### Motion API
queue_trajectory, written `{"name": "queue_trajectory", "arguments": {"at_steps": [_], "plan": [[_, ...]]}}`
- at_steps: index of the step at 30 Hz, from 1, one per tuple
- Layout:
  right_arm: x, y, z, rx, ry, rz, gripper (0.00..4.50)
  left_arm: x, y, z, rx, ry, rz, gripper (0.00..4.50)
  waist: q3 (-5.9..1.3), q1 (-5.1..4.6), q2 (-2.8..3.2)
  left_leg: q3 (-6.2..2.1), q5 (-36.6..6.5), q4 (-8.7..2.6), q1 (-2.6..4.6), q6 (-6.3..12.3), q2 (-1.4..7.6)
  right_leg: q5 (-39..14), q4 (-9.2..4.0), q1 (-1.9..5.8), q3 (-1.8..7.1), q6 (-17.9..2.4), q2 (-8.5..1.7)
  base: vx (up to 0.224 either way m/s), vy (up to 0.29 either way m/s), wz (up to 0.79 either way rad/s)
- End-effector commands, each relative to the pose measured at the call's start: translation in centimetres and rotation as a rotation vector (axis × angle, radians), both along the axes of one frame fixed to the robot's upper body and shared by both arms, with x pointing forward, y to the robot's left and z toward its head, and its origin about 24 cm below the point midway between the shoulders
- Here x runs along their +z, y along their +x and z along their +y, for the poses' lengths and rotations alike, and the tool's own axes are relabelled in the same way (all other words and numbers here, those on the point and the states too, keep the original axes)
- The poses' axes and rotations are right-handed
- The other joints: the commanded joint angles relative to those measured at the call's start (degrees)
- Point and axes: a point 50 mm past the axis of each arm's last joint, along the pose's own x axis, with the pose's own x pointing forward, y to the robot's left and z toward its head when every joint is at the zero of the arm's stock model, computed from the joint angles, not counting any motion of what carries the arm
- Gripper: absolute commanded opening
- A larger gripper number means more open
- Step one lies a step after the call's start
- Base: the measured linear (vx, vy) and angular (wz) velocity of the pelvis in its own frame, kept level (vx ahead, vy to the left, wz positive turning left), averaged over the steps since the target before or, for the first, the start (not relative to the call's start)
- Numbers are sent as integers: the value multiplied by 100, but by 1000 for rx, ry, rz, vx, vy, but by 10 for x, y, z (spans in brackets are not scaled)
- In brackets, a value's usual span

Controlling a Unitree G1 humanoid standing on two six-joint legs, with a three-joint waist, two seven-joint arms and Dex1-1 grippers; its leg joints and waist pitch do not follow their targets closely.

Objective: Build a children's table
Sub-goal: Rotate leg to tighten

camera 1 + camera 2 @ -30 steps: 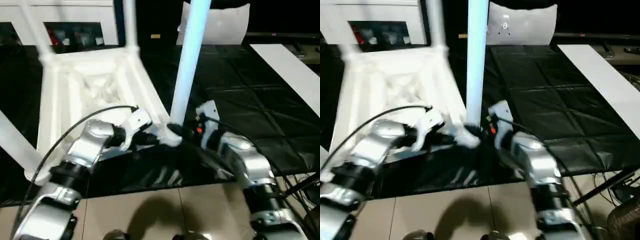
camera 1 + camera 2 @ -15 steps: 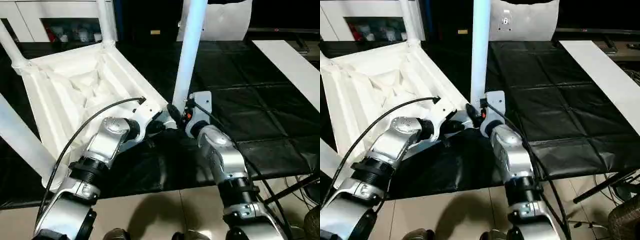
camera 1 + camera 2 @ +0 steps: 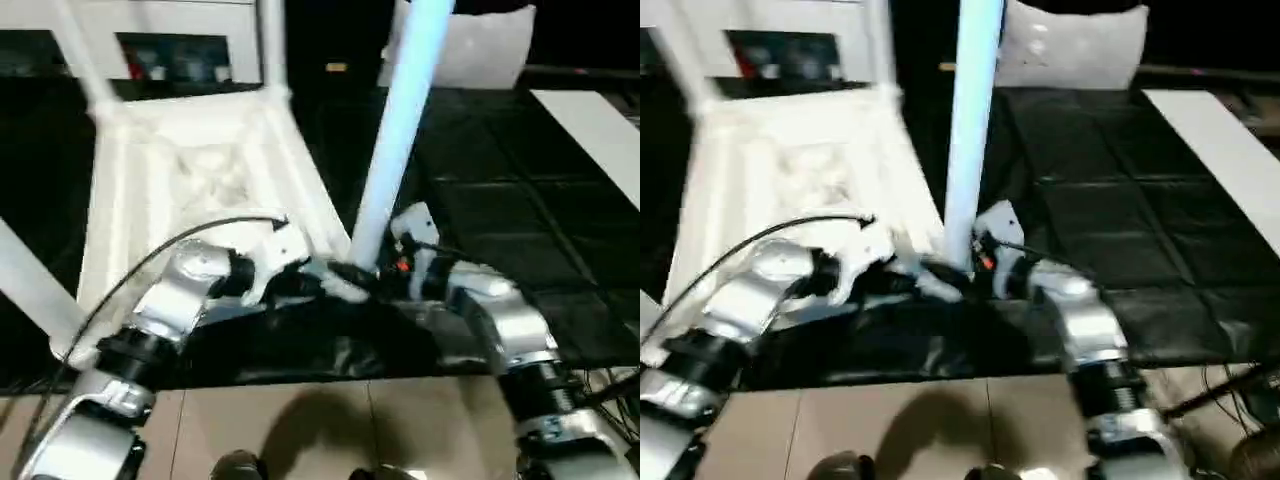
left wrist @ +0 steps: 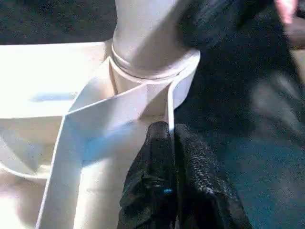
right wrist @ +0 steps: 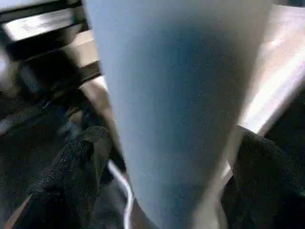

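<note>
The children's table (image 3: 190,170) is lying upside down on the black mat-covered workbench (image 3: 520,200), its ribbed underside facing up and its white legs rising from the corner sockets. The near corner of the square top is sitting between the two grippers, and from that corner's round socket (image 4: 152,71) one long leg (image 3: 395,150) is standing up, tilted slightly away from the robot.

The left gripper (image 4: 172,143) is reaching in from the left side of that corner. Its two black fingers are pressing together with the thin white rim wall of the top between them. The fingertips are resting right at the white rim of the top, just short of the socket; the leg's base is just beyond them.

The right gripper (image 5: 171,157) is sitting on the other side of the same leg, low down near its base. Its fingers (image 5: 76,162) are spreading wide, one on each side of the leg, with the pale tube passing between them. A visible gap is showing beside the nearer finger, so the pads are not clamping the leg.

Farther from both grippers, two more legs (image 3: 270,45) are rising from the far corners of the top, and another leg (image 3: 35,290) is slanting out beyond the left arm.
</note>
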Motion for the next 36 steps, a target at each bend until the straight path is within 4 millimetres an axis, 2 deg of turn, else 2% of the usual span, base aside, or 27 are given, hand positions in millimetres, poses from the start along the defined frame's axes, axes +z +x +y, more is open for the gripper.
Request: {"name": "queue_trajectory", "arguments": {"at_steps": [1, 5, 6, 7, 8, 9, 13, 16, 21, 22, 28, 36], "plan": [[5, -2, -2, 114, -2, 1, 403, 2, -7, -8, -118, -26, 16, 0, -396, -14, 44, -121, -529, -350, 79, 551, 405, 168, -366, 361, 415, -1454, -542, 0, 0, 0], [4, -4, -7, 229, -35, 19, 403, 3, -8, -2, -170, -22, 30, 0, -395, 8, 27, -116, -641, -346, 72, 486, 395, -172, -400, 355, 408, -1423, -553, 0, 0, 0], [4, -5, -8, 250, -38, 25, 386, 4, -8, -1, -185, -20, 36, 0, -395, 26, 29, -113, -647, -345, 88, 469, 405, -208, -401, 339, 416, -1408, -556, 0, 0, 0], [4, -5, -10, 275, -41, 30, 386, 4, -9, 0, -209, -15, 43, 0, -395, 30, -4, -110, -628, -345, 85, 480, 403, -218, -401, 336, 411, -1424, -555, 0, 0, 0], [4, -4, -10, 290, -41, 34, 386, 4, -10, 1, -227, -11, 49, 0, -393, 39, 6, -110, -618, -346, 87, 481, 406, -238, -399, 334, 413, -1424, -555, 0, 0, 0], [4, -4, -11, 303, -43, 39, 376, 4, -11, 2, -240, -4, 53, 0, -392, 52, 19, -110, -593, -346, 84, 478, 411, -238, -392, 327, 412, -1424, -556, 0, 0, 0], [2, -5, -12, 358, -71, 39, 344, 4, -12, 5, -272, 15, 61, 0, -403, 82, 12, -106, -487, -335, 86, 522, 411, 8, -357, 319, 408, -1495, -552, 0, 0, 0], [2, -4, -12, 383, -77, 39, 308, 3, -12, 6, -284, 18, 65, 0, -398, 90, 5, -106, -490, -333, 79, 538, 408, -20, -362, 324, 407, -1498, -556, 0, 0, 0], [1, -4, -12, 424, -81, 40, 277, 3, -13, 7, -292, 18, 68, 0, -395, 104, -11, -101, -481, -329, 76, 563, 407, -76, -369, 321, 406, -1494, -553, 0, 0, 0], [1, -4, -12, 435, -83, 38, 255, 2, -13, 7, -293, 19, 69, 0, -391, 109, -15, -102, -473, -329, 77, 576, 408, -95, -368, 315, 406, -1479, -553, 0, 0, 0], [-1, -5, -12, 467, -78, 45, 210, 1, -13, 9, -290, 26, 71, 0, -382, 141, -13, -102, -463, -332, 91, 601, 419, -141, -366, 299, 406, -1473, -549, 0, 0, 0], [-8, -14, -10, 495, -53, 84, 192, -2, -14, 7, -276, 9, 87, 0, -381, 165, -8, -105, -464, -335, 88, 600, 420, -142, -372, 303, 407, -1455, -549, 0, 0, 0]]}}
